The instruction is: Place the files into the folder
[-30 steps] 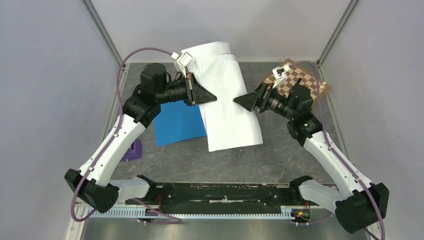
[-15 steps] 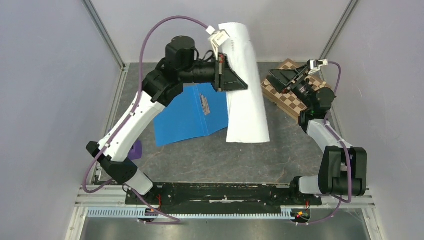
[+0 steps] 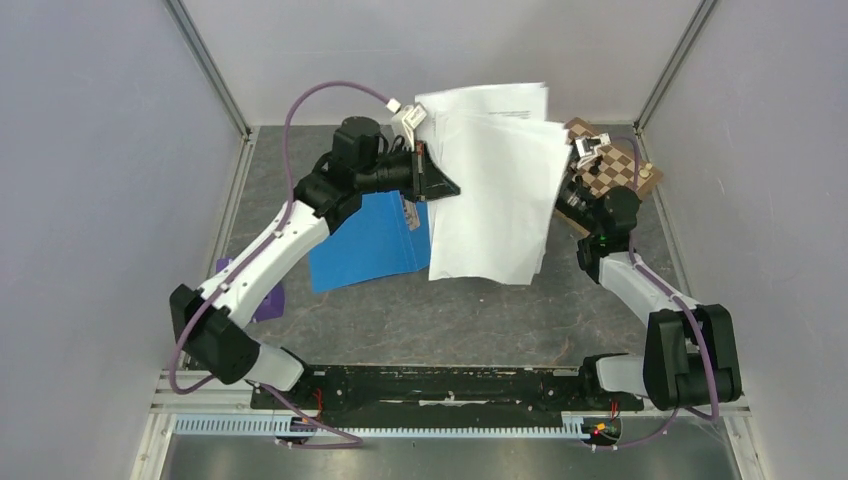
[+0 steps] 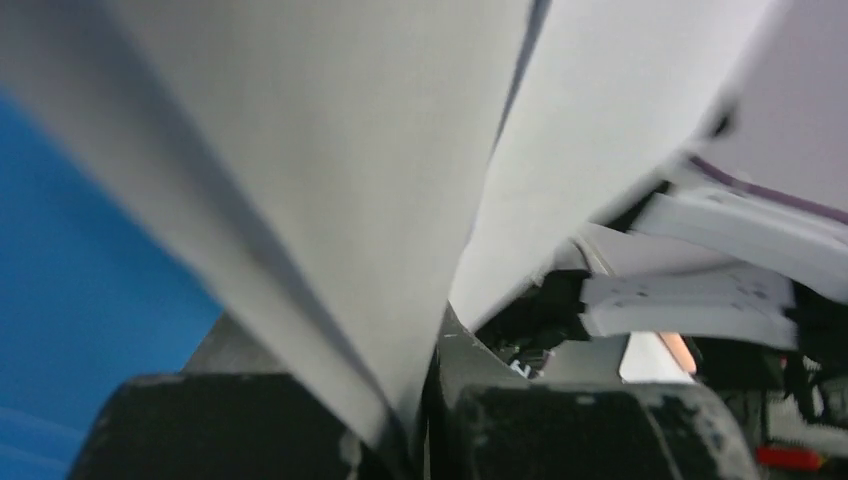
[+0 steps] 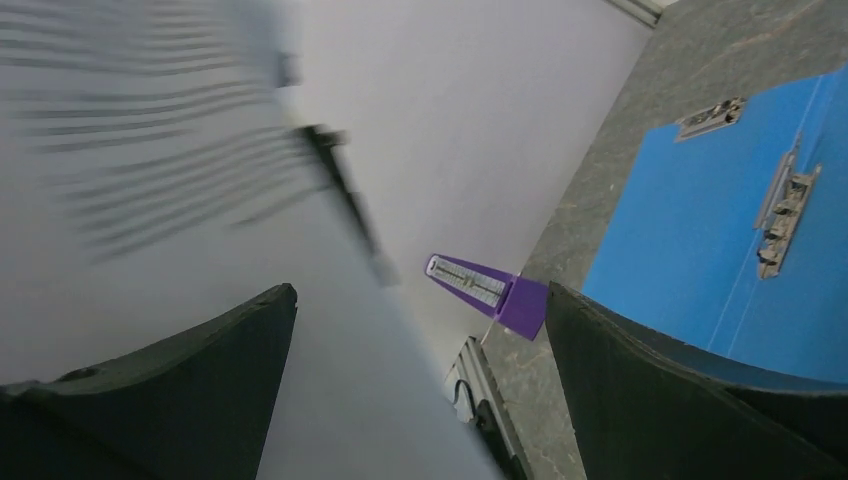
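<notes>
My left gripper [image 3: 447, 186] is shut on the left edge of the files [image 3: 492, 195], a fanned stack of white printed sheets held up above the table. In the left wrist view the sheets [image 4: 330, 200] run into the closed jaws. The blue folder [image 3: 368, 240] lies open and flat under my left arm, partly covered by the sheets. Its metal clip [image 5: 785, 205] shows in the right wrist view. My right gripper [image 5: 420, 400] is open at the files' right edge, with a blurred sheet [image 5: 150, 180] reaching between its fingers. From above, the sheets hide its fingers.
A wooden chessboard [image 3: 625, 165] lies at the back right, beside my right wrist. A purple block [image 3: 265, 297] sits on the table left of the folder and also shows in the right wrist view [image 5: 520, 300]. Grey walls enclose the table on three sides.
My left gripper moved slightly down and left with the sheets, which fanned out wide. My right gripper swung in from the chessboard to the sheets' right edge.
</notes>
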You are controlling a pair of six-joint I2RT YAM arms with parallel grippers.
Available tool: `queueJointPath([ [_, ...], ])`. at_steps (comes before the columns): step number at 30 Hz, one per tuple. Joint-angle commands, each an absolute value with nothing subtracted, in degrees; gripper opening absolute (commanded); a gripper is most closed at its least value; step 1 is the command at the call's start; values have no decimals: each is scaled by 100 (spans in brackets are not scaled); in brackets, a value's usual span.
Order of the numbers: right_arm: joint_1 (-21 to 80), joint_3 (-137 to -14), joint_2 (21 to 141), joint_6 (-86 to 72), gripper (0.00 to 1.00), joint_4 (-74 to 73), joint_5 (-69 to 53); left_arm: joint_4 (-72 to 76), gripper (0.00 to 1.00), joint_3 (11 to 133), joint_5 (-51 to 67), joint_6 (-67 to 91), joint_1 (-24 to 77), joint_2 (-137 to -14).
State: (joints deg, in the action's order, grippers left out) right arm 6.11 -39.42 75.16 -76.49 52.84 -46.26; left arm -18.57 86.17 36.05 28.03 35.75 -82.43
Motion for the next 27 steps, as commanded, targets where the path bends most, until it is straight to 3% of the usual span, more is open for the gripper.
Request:
queueJointPath([
  [1, 642, -3531, 7200, -8037, 98, 6633, -4994, -892, 2, 7607, 2886, 3520, 3278, -8346],
  [5, 851, -3376, 7181, -7311, 98, 6080, -5089, -370, 2, 7136, 3030, 3639, 3287, -8336],
  [11, 1083, -2709, 7331, -7141, 98, 6597, -4941, 332, 2, 6412, 3281, 3965, 3287, -8247],
  [19, 1125, -1724, 7647, -8194, 98, 9023, -4652, 976, 2, 5843, 3707, 4501, 3228, -8230],
  [27, 1134, -978, 7063, -9278, 98, 10723, -3891, 2102, 2, 5484, 4422, 5523, 3190, -7797],
])
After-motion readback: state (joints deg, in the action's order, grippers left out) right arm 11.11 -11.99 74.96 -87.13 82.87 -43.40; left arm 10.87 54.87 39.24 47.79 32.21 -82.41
